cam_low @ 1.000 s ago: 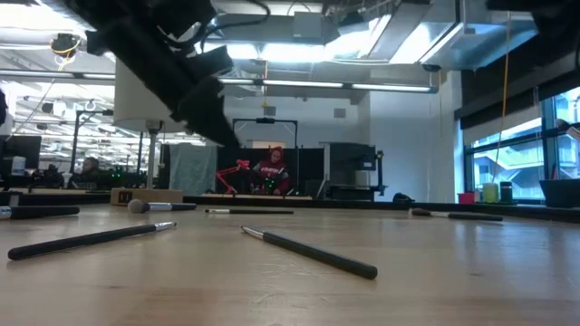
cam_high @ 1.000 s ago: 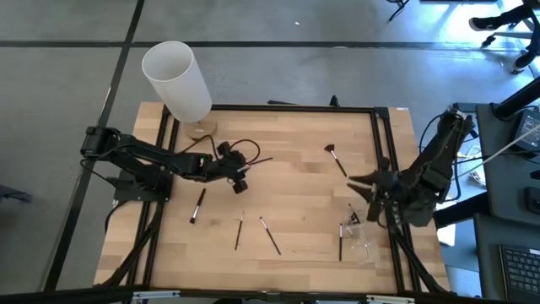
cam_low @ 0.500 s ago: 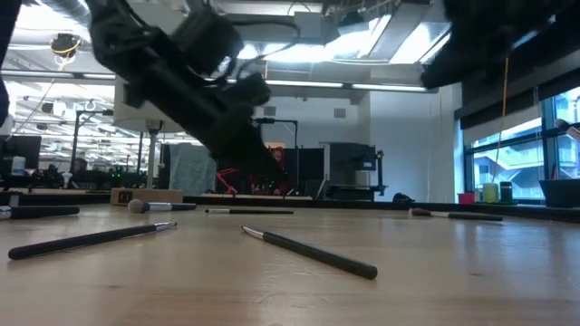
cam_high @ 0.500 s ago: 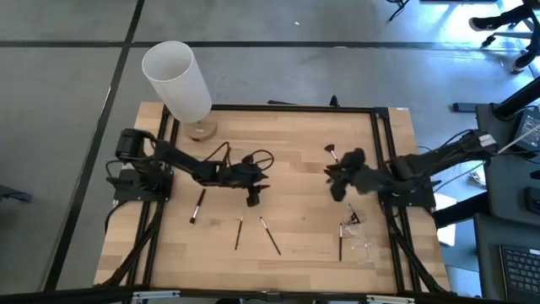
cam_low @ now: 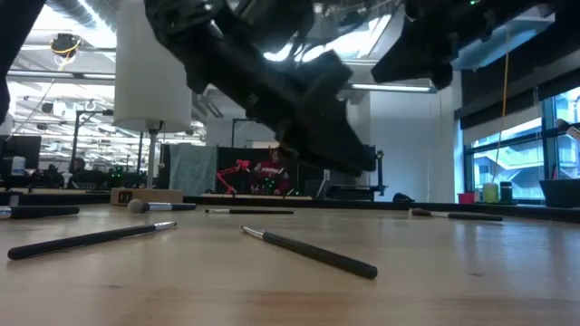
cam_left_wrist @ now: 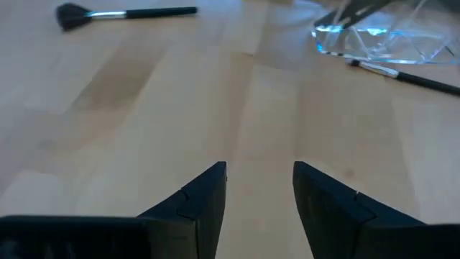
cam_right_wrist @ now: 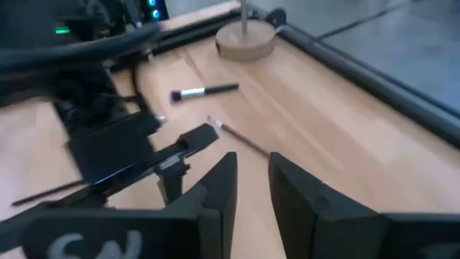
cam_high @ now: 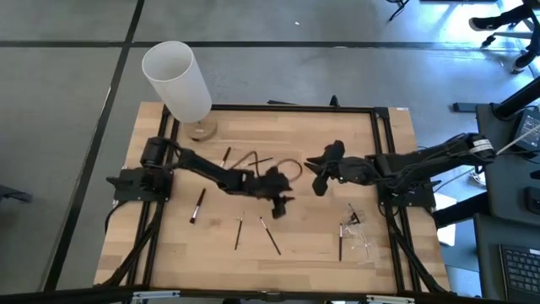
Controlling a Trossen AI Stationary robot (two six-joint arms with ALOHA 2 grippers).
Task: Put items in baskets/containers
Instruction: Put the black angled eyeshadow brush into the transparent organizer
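Several thin brushes lie flat on the wooden table: a reddish one (cam_high: 197, 205), two dark ones (cam_high: 239, 230) (cam_high: 270, 235), and one (cam_high: 340, 243) beside the clear container (cam_high: 361, 241). The left wrist view shows that container (cam_left_wrist: 374, 39) and a flared-head brush (cam_left_wrist: 122, 12). My left gripper (cam_high: 283, 207) (cam_left_wrist: 259, 187) hangs open and empty above bare wood near the table's middle. My right gripper (cam_high: 318, 180) (cam_right_wrist: 251, 183) hovers to its right, slightly open and empty, pointing toward the left arm.
A tall white cylinder (cam_high: 177, 80) on a round wooden base (cam_high: 201, 129) stands at the far left corner. A black frame (cam_high: 384, 152) edges the table. Loose cables (cam_high: 253, 159) trail from the left arm. Two more brushes (cam_right_wrist: 205, 91) (cam_right_wrist: 241, 140) lie near the base.
My left gripper has swept from left of centre toward the table's right and a little nearer, reaching the middle. My right arm has swung out from the right edge toward the table's middle. No brush has moved.
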